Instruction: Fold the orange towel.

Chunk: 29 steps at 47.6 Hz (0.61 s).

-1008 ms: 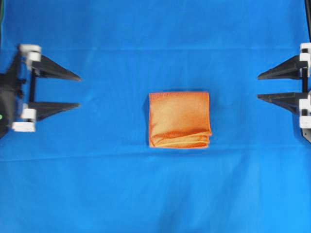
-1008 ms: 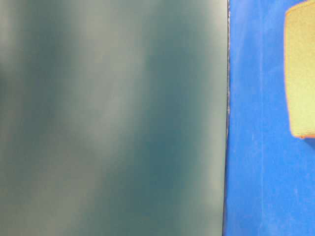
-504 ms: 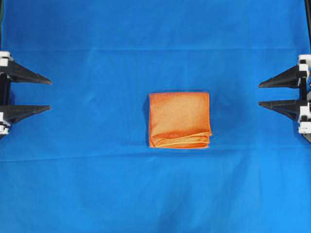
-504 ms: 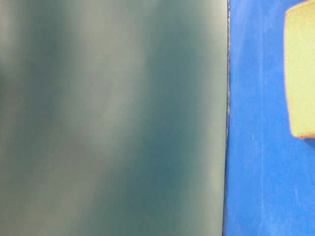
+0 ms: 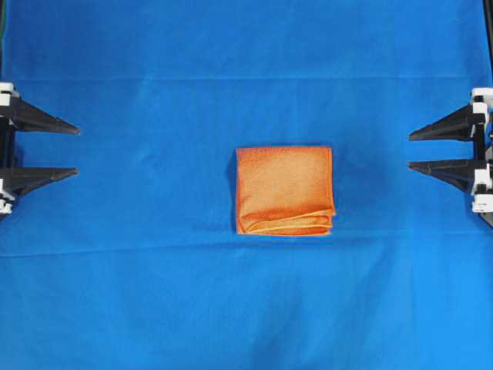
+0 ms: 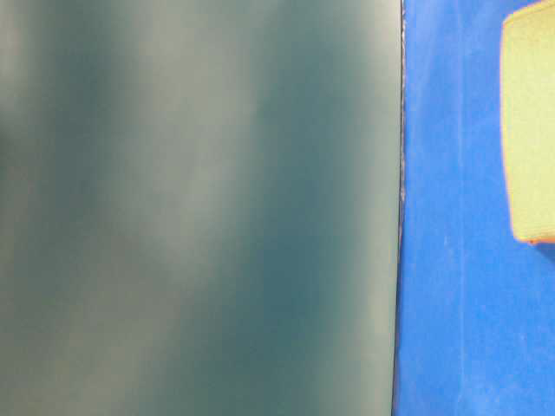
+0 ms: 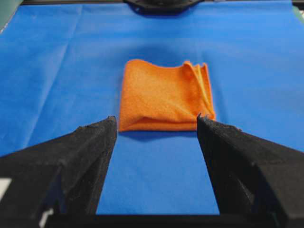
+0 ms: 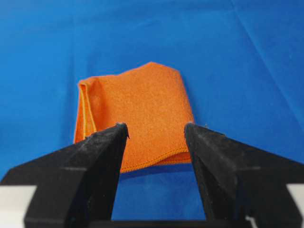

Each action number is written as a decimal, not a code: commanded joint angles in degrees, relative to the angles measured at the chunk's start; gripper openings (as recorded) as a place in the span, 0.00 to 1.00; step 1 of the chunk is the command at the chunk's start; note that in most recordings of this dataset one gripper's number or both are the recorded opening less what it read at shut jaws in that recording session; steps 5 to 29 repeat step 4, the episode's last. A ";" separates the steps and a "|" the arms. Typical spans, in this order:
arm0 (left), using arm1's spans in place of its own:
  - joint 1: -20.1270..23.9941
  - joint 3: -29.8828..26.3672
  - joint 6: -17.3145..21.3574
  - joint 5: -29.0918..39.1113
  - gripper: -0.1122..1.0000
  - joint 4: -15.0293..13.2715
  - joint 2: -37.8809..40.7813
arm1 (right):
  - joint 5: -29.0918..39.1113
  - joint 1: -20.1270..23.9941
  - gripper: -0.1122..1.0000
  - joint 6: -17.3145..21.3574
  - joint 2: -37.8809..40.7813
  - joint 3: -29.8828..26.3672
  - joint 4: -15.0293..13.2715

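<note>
**A:** Where is the orange towel [image 5: 284, 190] lying?

**B:** In the middle of the blue cloth [image 5: 154, 293] that covers the table, folded into a compact, nearly square packet. From overhead, its layered edges show along the packet's lower side, with the lighter hem peeking out between the layers.

**A:** And the arms, taking the towel as the reference?

**B:** The left gripper [image 5: 75, 150] sits well apart from the towel at the left edge of the overhead view, its two black fingers pointing toward the towel. The right gripper [image 5: 410, 150] is well apart on the opposite side, likewise pointing toward it. Neither touches the towel.

**A:** What are the jaws doing?

**B:** Both pairs stand spread with a clear gap and nothing between them. In the left wrist view the left gripper [image 7: 156, 122] frames the towel [image 7: 164, 97] between its fingertips, with blue cloth [image 7: 57, 57] visible in the gap. In the right wrist view the right gripper [image 8: 156, 127] does the same, and the towel [image 8: 137, 109] lies beyond the tips, its stacked edges on the left side of the packet.

**A:** Anything from the table-level view?

**B:** Mostly a blurred grey-green surface [image 6: 199, 208]. At the right there is a strip of blue cloth [image 6: 451, 260] and a pale, washed-out patch with an orange rim [image 6: 529, 130], probably the towel, though too blurred to be certain.
</note>
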 commanded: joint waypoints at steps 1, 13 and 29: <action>0.18 -0.62 0.00 -0.26 0.67 0.00 0.53 | -0.53 -0.18 0.62 0.09 0.53 -0.70 0.18; 0.18 -0.70 -0.09 -0.26 0.67 0.09 0.53 | -0.53 -0.09 0.62 0.09 0.53 -0.70 0.09; 0.18 -0.70 -0.09 -0.26 0.67 0.09 0.53 | -0.53 -0.09 0.62 0.09 0.53 -0.70 0.09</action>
